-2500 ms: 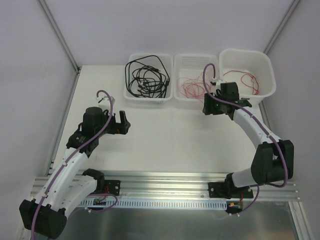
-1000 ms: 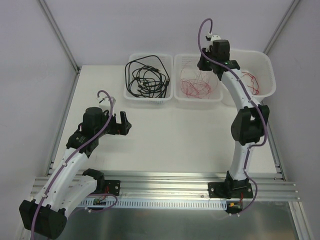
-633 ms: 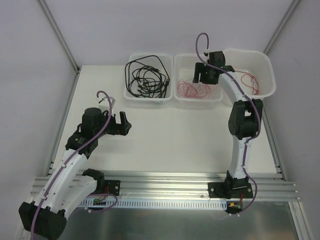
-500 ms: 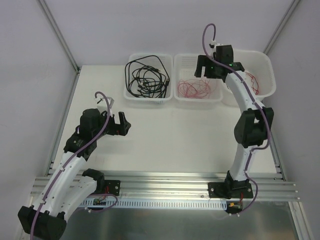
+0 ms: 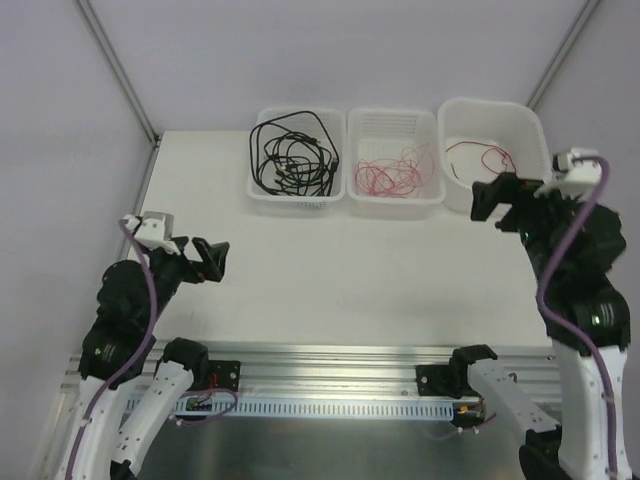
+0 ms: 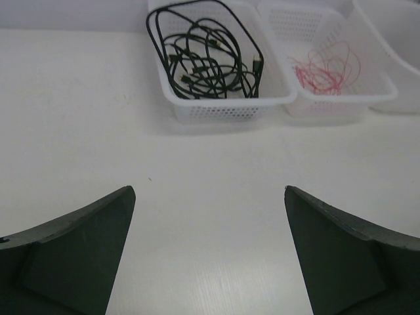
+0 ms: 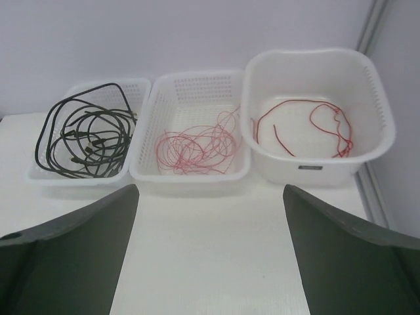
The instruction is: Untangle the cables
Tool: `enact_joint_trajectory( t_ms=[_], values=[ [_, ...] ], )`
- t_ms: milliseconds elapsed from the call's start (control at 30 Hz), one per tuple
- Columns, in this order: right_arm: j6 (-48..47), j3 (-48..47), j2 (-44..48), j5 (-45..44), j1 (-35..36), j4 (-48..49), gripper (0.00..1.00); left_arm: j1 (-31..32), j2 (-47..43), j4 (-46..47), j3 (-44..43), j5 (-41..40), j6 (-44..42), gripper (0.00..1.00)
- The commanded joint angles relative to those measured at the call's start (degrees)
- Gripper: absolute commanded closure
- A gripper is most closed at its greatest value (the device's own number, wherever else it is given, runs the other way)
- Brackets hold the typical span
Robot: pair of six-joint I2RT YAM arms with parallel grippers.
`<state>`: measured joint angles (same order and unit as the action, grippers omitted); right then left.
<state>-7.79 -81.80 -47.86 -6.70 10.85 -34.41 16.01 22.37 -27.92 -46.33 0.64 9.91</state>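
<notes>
Tangled black cables (image 5: 293, 155) with small plug ends lie in the left perforated basket (image 5: 262, 190); they also show in the left wrist view (image 6: 203, 62) and the right wrist view (image 7: 82, 138). Thin pink wires (image 5: 393, 172) (image 7: 197, 147) (image 6: 325, 65) lie bunched in the middle basket (image 5: 432, 128). One red wire (image 5: 482, 155) (image 7: 308, 125) lies in the deep white tub (image 5: 545, 150). My left gripper (image 5: 207, 258) (image 6: 209, 190) is open and empty above the bare table. My right gripper (image 5: 492, 198) (image 7: 210, 188) is open and empty, raised in front of the tub.
The three containers stand in a row along the table's (image 5: 340, 270) far edge. Metal frame posts (image 5: 120, 75) run up at the back corners. An aluminium rail (image 5: 330, 380) with the arm bases lies along the near edge.
My right arm has drawn back from above the middle basket and tub to a raised spot at the right. My left arm has risen and shifted slightly left. The wires stay in their containers.
</notes>
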Motion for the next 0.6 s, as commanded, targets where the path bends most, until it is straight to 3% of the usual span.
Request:
enact_joint_trajectory(
  t_ms=[0, 133, 300, 567],
  values=[
    [-0.7, 4.7, 11.3, -6.0, -0.1, -6.0, 0.03, -0.5, -4.1, -6.4, -7.2, -7.0, -1.3, 0.01],
    [-2.3, 10.9, 24.5, -5.8, 0.0, -9.1, 0.03, -0.5, -10.9, -9.1, -9.6, -12.2, -0.4, 0.01],
    [-4.1, 16.1, 39.0, -6.9, -0.1, -11.9, 0.03, -0.5, -20.4, -9.1, -6.0, -19.0, 2.9, 0.01],
    [-3.5, 23.2, 51.6, -7.2, 0.0, -15.4, 0.03, -0.5, -28.3, -11.9, -3.2, -21.1, 3.2, 0.01]
  ],
)
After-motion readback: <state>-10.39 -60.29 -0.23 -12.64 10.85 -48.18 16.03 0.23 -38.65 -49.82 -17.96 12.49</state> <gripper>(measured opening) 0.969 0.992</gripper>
